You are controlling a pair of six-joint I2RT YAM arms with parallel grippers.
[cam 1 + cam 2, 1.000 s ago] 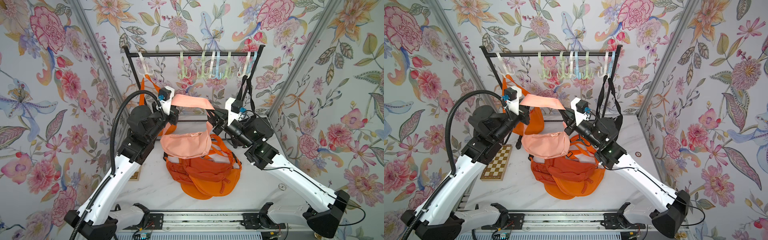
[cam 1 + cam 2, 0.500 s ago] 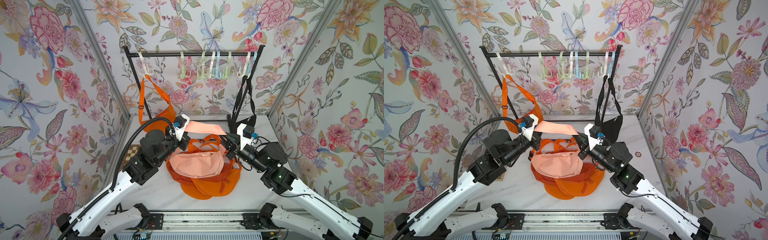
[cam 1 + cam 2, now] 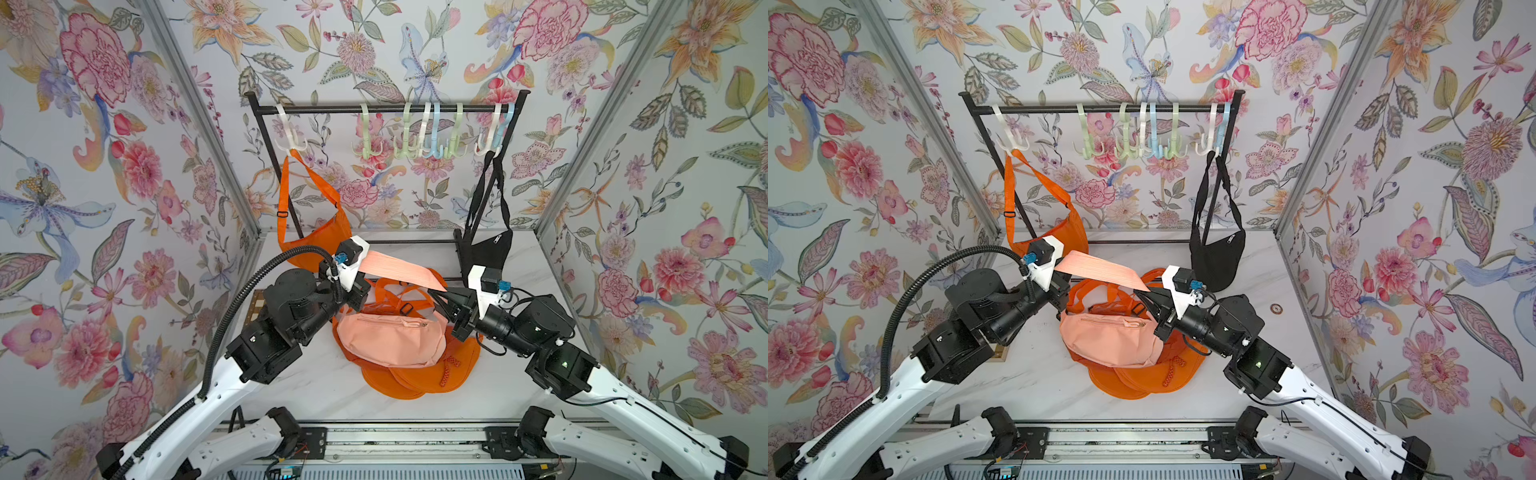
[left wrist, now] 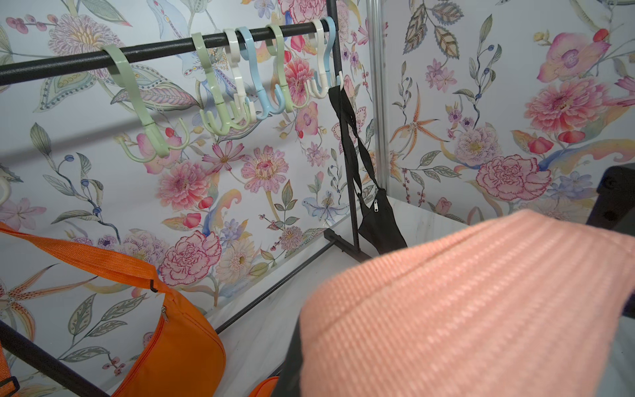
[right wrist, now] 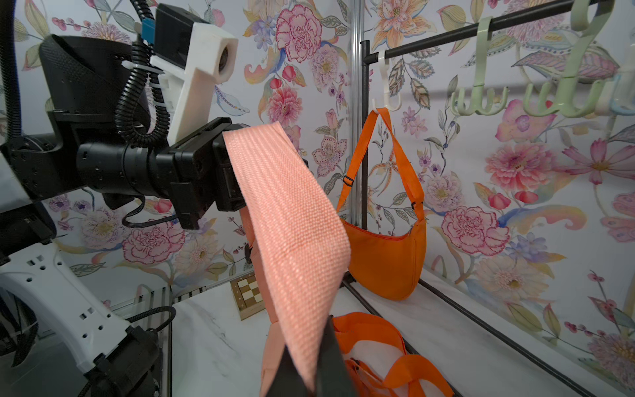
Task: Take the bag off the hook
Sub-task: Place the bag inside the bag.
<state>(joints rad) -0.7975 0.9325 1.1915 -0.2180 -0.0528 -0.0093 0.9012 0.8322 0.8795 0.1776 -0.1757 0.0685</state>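
**Peach bag [image 3: 390, 338]: off its hook, now hanging above the pile**

Over the last second both arms have come down from rack height. The bag's body has sunk lower but still hangs over the heap of orange bags [image 3: 419, 376] on the counter [image 3: 316, 386]. Its strap [image 3: 399, 272] spans between the left gripper [image 3: 360, 290] and the right gripper [image 3: 441, 297], each clamped tight on it. The middle hooks [image 3: 409, 143] are bare. A hanging orange bag [image 3: 320, 232] and a black bag [image 3: 486, 249] are still on the rack. Judged: removal is done and only the lowering and release are left.
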